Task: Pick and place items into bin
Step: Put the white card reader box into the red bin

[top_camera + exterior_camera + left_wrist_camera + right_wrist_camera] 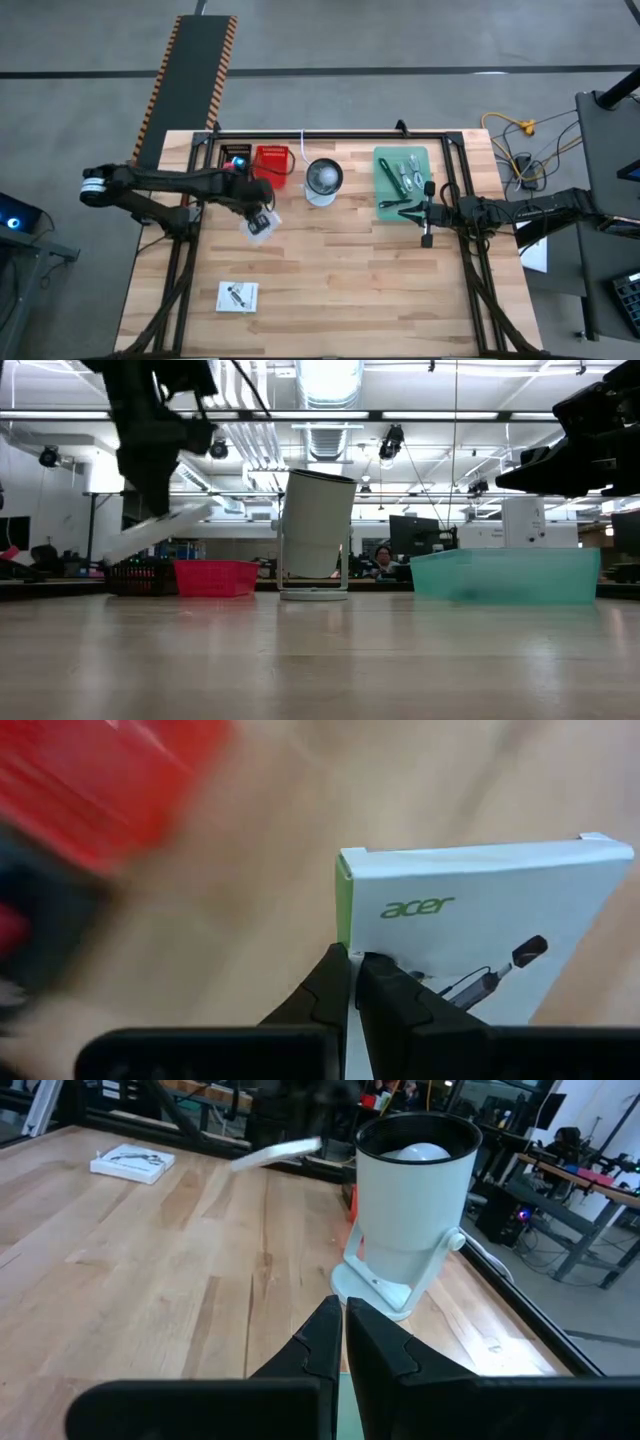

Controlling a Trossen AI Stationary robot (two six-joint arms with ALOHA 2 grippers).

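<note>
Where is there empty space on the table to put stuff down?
Bare wood fills the table's near half, apart from a white card. The far edge is crowded: black bin, red bin, white lamp, green tray.

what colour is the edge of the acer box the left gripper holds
Green, along the white acer box's side edge; clearest in the left wrist view.

White card box [260, 224] lifted, tilted, pinched at edge by left gripper [256, 217]. Second card [237, 296] flat on table, near front.
</note>
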